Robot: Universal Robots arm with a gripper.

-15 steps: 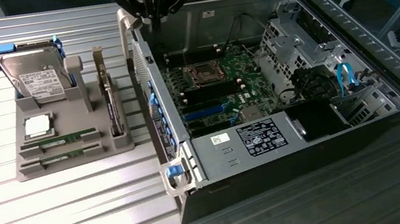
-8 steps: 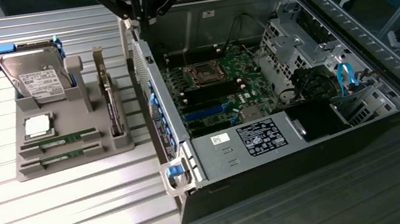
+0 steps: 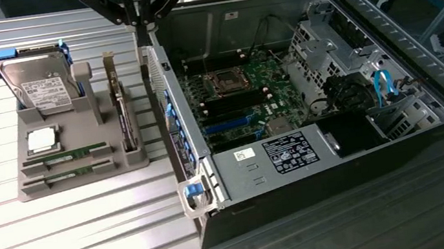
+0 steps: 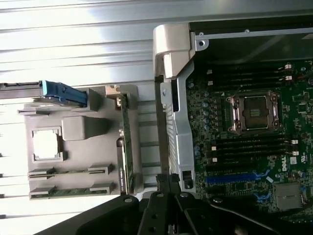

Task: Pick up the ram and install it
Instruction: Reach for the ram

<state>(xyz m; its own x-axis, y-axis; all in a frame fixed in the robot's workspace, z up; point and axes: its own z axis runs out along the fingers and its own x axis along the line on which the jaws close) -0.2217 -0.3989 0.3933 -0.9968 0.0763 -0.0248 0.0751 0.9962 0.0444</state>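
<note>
Counts: one grey tray (image 3: 124, 167) on the ribbed tabletop (image 3: 64, 244), one open computer case (image 3: 249, 160) beside it, one hand (image 3: 140, 20).

In the tray: one hard drive (image 3: 42, 84) propped upright, one square processor chip (image 3: 41, 140), one long green board (image 3: 123, 112) standing on edge, and two ram sticks alike.

Both sticks stand on their long edges in parallel slots at the tray's front: inner ram (image 3: 65, 154) just beside the processor chip, outer ram (image 3: 66, 174) at the tray's edge. Wrist view also shows both (inner ram (image 4: 68, 171), outer ram (image 4: 68, 190)).

Hand hangs at the far end of the scene, over the case wall facing the tray; fingers drawn narrow together, gripping nothing. The ram lies well apart from it, with the tray's length between.

Long axis of each stick runs across the exterior view, one end toward its left, the other toward the case; crosswise to the green board
</note>
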